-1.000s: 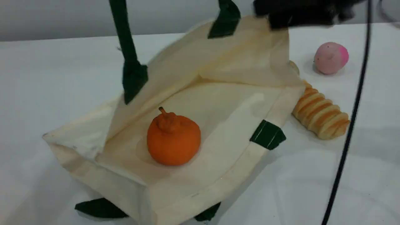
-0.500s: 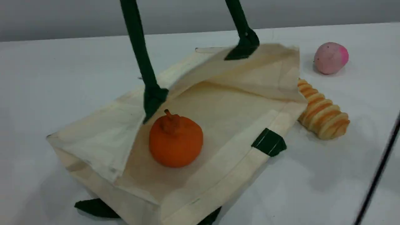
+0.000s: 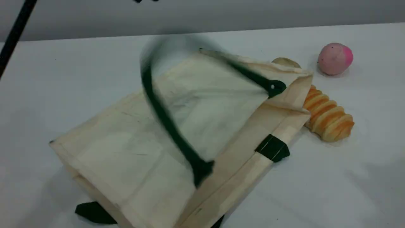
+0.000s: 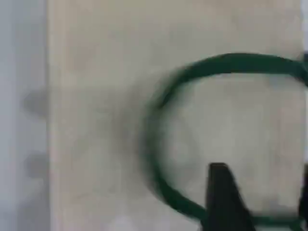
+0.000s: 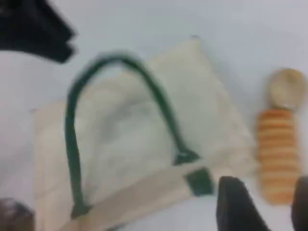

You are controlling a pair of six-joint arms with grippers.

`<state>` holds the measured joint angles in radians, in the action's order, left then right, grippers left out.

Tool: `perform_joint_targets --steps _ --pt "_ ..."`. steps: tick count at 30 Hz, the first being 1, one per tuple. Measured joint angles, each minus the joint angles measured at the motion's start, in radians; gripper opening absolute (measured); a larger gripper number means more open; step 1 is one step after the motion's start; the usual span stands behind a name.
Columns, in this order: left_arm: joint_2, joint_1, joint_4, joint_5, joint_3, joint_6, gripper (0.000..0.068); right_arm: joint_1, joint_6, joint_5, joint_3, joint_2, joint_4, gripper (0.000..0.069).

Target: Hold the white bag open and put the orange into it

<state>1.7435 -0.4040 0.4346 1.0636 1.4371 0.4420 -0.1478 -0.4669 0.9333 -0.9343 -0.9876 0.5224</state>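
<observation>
The white bag [image 3: 126,142] lies flat on its side on the table, its upper wall fallen shut. Its dark green handle [image 3: 164,117] is blurred, dropping across the top wall. The orange is hidden from every view. In the left wrist view my left gripper [image 4: 262,202] hangs open above the bag [image 4: 96,96], with the green handle [image 4: 159,144] loose below its fingers. My right gripper [image 5: 267,207] is open with nothing between its fingers, hovering off the bag's mouth [image 5: 125,125]. Only the dark tips of one gripper show at the top edge of the scene view.
A ribbed golden bread roll [image 3: 326,117] lies against the bag's right edge, with a pink ball [image 3: 334,58] behind it and a small beige round thing [image 3: 284,61] by the bag's far corner. A black cable [image 3: 15,31] crosses the upper left.
The left gripper has let go of the green handle. The handle fell and the bag's upper wall dropped over the orange, hiding it. The right arm's cable has left the scene view.
</observation>
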Motion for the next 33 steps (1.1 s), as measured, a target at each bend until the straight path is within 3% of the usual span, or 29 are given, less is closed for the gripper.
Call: perform_joint_targets --steps 2,5,9,13,18,23,29,33 --pt "0.0 -0.004 0.001 0.028 0.0 -0.001 0.0432 0.0 0.068 0.005 0.0 0.046 -0.089 0.0264" --pt "-0.004 -0.027 0.006 0.074 0.0 -0.027 0.0476 0.0 0.163 0.042 0.0 0.122 -0.206 0.0253" --pt "-0.04 -0.075 0.009 0.137 0.0 -0.038 0.0479 0.0 0.242 0.113 0.0 0.241 -0.324 0.0215" --pt "-0.109 -0.127 0.008 0.117 0.0 -0.088 0.0452 0.0 0.291 0.175 0.0 0.381 -0.414 0.0166" --pt "-0.215 -0.187 -0.049 0.106 0.0 -0.178 0.037 0.0 0.363 0.213 0.0 0.557 -0.458 0.0091" --pt "-0.336 -0.26 -0.188 0.153 0.0 -0.317 0.0215 0.0 0.385 0.277 0.0 0.695 -0.458 0.0011" --pt "-0.487 -0.381 -0.329 0.16 -0.045 -0.476 0.0034 0.0 0.392 0.292 0.0 0.823 -0.458 0.0003" --pt "-0.603 -0.458 -0.39 0.126 -0.15 -0.582 0.0003 0.0 0.406 0.289 0.006 0.896 -0.446 0.0006"
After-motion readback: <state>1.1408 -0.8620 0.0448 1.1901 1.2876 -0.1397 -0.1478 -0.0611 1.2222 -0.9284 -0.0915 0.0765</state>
